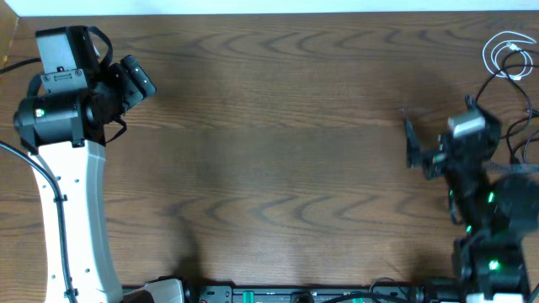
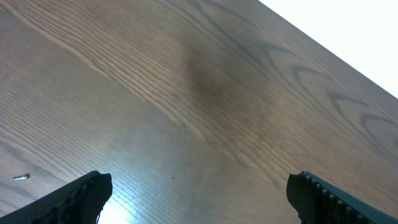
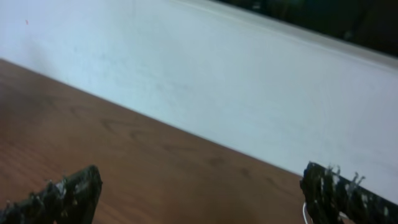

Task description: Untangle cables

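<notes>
Nearest us, at the front edge of the bench (image 1: 278, 168), the two arms are rising from their bases. The left one is white, and the right one is dark with small green lights glowing.

A little farther in, the right pincer (image 1: 413, 147) is pointing across the wood toward the far edge, its jaws spread wide with nothing between them. In its own wrist view we are seeing both dark fingers (image 3: 65, 193) far apart, with bare wood and a white wall (image 3: 186, 74) beyond.

The left pincer (image 1: 143, 80) is hovering toward the far left corner, likewise spread wide and gripping nothing. In its wrist view a tiny screw (image 2: 22, 177) is lying on the wood just beside one finger.

Farthest away, in the far right corner, the white cable (image 1: 508, 55) is lying in loose loops, apart from both pincers. Thin black cables (image 1: 491, 85) are trailing from just below those loops toward the right arm — we cannot tell whether they are crossing the white one, or where they are ending behind the arm.
</notes>
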Controlling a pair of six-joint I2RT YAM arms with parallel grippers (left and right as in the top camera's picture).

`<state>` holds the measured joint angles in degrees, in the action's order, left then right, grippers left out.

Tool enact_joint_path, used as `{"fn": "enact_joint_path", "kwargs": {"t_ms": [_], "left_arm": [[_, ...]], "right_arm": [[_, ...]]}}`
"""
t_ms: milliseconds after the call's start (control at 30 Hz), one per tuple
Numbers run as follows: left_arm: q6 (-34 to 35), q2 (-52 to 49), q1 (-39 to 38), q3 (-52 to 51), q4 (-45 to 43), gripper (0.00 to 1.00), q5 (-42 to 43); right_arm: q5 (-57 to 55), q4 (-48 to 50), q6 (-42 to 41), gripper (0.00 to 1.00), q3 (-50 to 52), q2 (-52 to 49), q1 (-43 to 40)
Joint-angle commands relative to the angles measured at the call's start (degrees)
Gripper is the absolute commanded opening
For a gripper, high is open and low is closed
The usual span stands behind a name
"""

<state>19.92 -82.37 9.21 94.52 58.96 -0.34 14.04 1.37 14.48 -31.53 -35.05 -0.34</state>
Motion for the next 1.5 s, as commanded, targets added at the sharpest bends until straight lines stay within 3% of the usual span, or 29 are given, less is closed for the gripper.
{"fn": "enact_joint_path", "kwargs": {"t_ms": [0,333,733,933,1167,1467], "left_arm": [[0.5,-0.4,0.2,0.3,0.2,0.96,-0.2],[0.5,-0.4,0.2,0.3,0.2,0.96,-0.2],[0.5,-0.4,0.2,0.3,0.2,0.96,-0.2],[0.5,-0.4,0.2,0.3,0.2,0.96,-0.2],[0.5,-0.4,0.2,0.3,0.2,0.96,-0.2],[0.5,-0.4,0.2,0.3,0.2,0.96,-0.2]], "right_arm": [[-2.3,2.2,-0.2,0.99,6.7,5.7,0.4],[-5.1,2.5,-2.2,0.99,19.3,20.5,0.4],[-4.9,2.6,-2.3,0.99,28.1,29.9,0.4],[-4.7,2.1,-2.2,0.99,31.3,33.4,0.4],[-4.1,-5.0,-2.9,0.99,31.2,34.8,0.5],[-4.0,-4.9,-5.0,0.99,31.2,34.7,0.4]]}}
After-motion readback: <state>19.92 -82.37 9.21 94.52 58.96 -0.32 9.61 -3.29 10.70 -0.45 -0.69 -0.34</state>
